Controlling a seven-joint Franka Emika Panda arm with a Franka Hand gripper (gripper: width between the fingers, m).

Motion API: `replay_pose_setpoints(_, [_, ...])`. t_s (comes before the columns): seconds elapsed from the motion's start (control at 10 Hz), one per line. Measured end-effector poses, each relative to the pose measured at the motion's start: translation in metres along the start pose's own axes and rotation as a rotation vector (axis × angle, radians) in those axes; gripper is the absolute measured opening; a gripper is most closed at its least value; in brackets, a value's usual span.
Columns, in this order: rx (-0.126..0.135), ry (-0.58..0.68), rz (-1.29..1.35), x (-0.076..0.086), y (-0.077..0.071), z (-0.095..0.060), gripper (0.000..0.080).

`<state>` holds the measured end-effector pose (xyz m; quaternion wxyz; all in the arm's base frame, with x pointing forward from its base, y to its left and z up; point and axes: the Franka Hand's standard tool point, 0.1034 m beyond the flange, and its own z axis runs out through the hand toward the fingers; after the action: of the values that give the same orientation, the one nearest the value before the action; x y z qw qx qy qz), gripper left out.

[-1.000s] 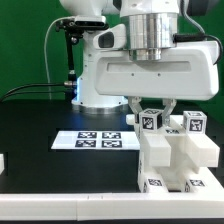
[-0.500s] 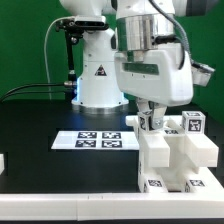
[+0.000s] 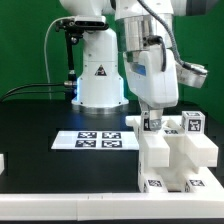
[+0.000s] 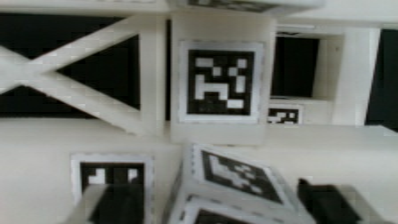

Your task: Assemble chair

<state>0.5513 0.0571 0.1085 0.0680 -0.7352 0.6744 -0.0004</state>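
The chair (image 3: pixel 175 160) is a stepped white block of joined parts on the black table, at the exterior view's right. My gripper (image 3: pixel 150 117) hangs straight over its rear left corner. It is opening around a small white tagged part (image 3: pixel 152 123) that stands on top of the chair. In the wrist view this tagged part (image 4: pixel 231 178) sits between my dark fingers (image 4: pixel 112 195). Behind it are a tall white post with a tag (image 4: pixel 219 80) and crossed white bars (image 4: pixel 71 80). A second tagged block (image 3: pixel 192 123) stands on the chair's rear right.
The marker board (image 3: pixel 98 140) lies flat on the table to the left of the chair. The white robot base (image 3: pixel 98 75) stands behind it. A white piece (image 3: pixel 3 160) shows at the left edge.
My hand has turned about its vertical axis over the same spot, from facing the camera to side-on. The chair and the marker board have not moved.
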Motion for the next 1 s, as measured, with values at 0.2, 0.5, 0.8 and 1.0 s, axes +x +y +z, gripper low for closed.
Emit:
replay_pose_setpoints(0.2, [0.000,0.002,-0.245,-0.0004,-0.0010,-0.0007,0.0624])
replay_pose_setpoints(0.5, [-0.021,-0.004,-0.630,-0.0030,-0.0011,-0.0016,0.0648])
replay_pose_setpoints(0.8, [-0.048,0.034,-1.030,0.0010,-0.0029,-0.0029,0.0649])
replay_pose_setpoints(1.0, [-0.045,0.040,-1.063,0.0010,-0.0036,-0.0027,0.0617])
